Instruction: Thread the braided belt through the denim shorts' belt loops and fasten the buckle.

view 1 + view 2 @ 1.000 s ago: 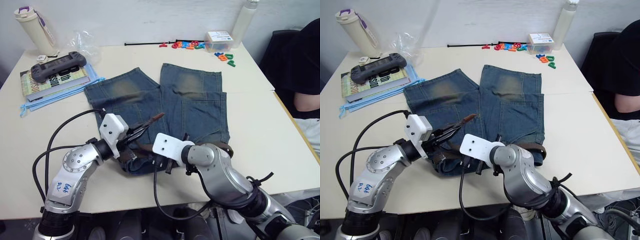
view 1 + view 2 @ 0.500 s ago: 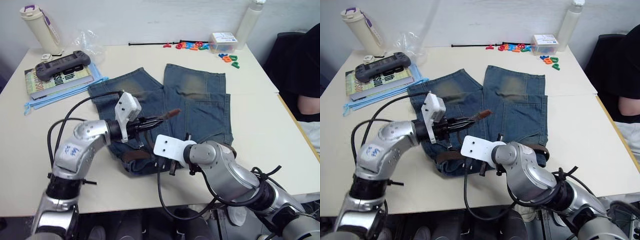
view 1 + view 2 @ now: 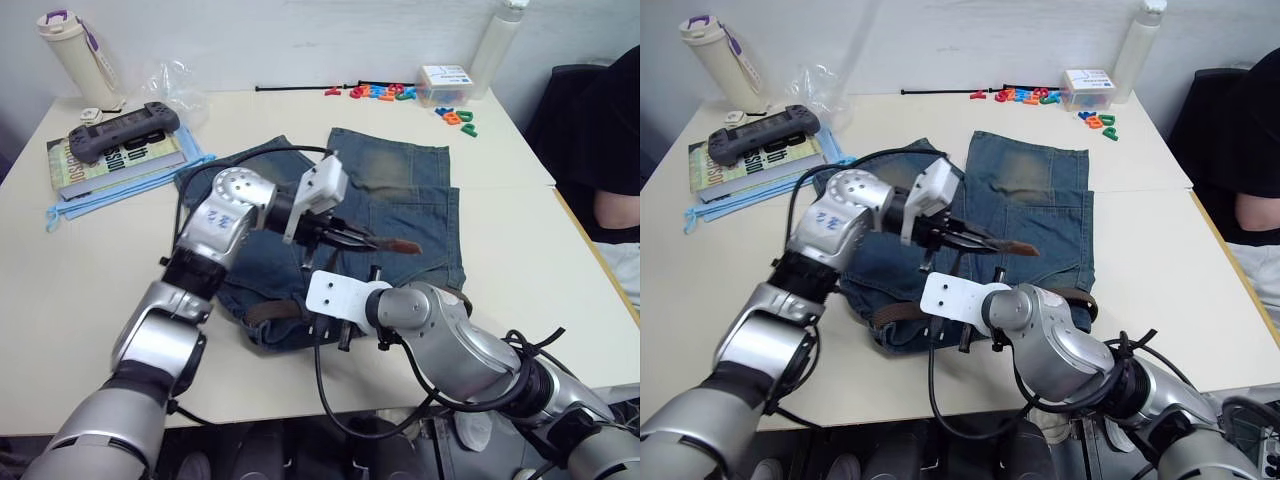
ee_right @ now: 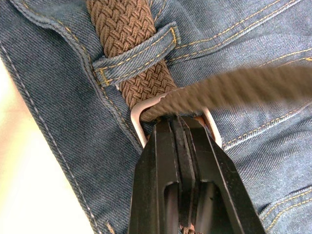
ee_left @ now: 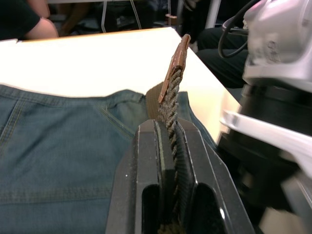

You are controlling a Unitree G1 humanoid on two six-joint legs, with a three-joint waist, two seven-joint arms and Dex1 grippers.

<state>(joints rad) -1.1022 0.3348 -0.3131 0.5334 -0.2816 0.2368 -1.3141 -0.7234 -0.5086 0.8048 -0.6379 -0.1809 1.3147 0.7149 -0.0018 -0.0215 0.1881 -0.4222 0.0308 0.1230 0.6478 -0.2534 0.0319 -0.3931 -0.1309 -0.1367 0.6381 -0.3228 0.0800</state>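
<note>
On the table (image 3: 520, 215), the denim shorts (image 3: 400, 215) are being kept flat, waistband toward the robot. Above them, the braided belt (image 3: 392, 245) is being held by its free end in the clenched left gripper (image 3: 352, 238). The buckle (image 4: 146, 105) is being pinched by the closed right gripper (image 4: 181, 127), just beside a belt loop (image 4: 139, 51).

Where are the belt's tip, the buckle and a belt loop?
Belt tip (image 5: 178, 56), left wrist view: the tan end piece.
Buckle (image 4: 138, 113), right wrist view: the frame's silver side bar.
Belt loop (image 4: 139, 54), right wrist view: the denim strip over the belt.
</note>
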